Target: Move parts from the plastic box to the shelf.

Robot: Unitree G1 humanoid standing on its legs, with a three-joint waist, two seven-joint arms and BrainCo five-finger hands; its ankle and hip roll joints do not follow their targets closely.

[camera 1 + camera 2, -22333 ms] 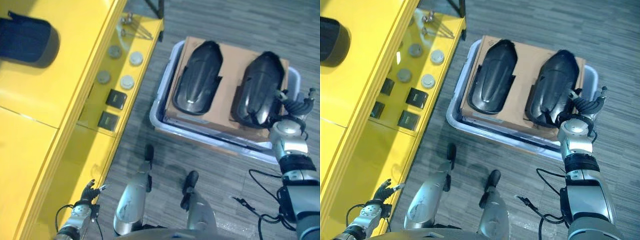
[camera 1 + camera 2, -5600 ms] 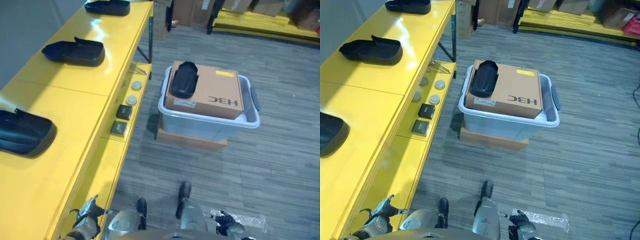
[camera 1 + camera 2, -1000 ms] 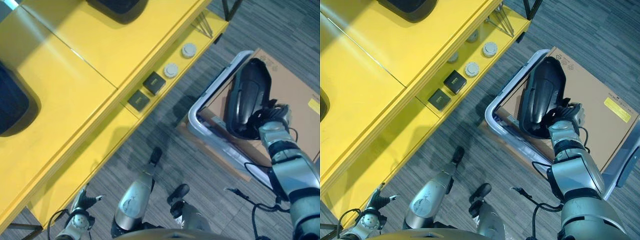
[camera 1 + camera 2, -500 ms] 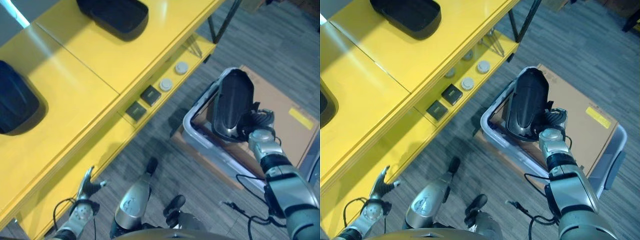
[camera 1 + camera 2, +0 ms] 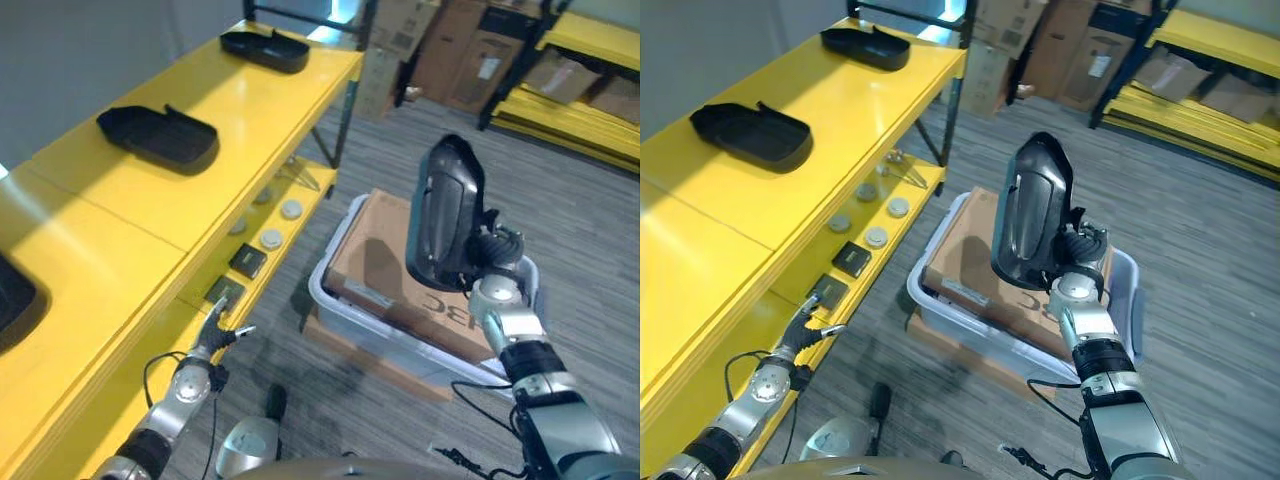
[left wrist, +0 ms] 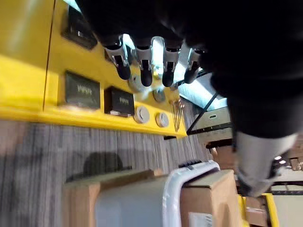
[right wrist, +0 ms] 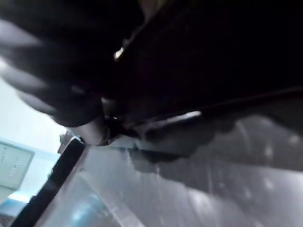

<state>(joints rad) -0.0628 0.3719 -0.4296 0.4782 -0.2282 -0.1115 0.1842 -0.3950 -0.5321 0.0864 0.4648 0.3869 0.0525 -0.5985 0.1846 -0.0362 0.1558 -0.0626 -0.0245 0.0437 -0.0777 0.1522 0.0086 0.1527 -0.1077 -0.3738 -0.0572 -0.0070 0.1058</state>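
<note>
Your yellow shelf [image 5: 150, 215] holds three black moulded parts [image 5: 160, 138]. Left hand [image 5: 803, 337]: fingers straight, empty, beside the lower shelf. Right hand [image 5: 492, 262]: gripping one glossy black part [image 5: 445, 215] upright above the grey plastic box [image 5: 335, 305]; delivery remains.

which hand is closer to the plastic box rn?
Right. The right hand holds a black part up directly above the plastic box; the left hand is beside the yellow shelf.

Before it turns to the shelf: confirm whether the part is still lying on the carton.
No, the right hand holds the black part upright, raised above the carton.
</note>
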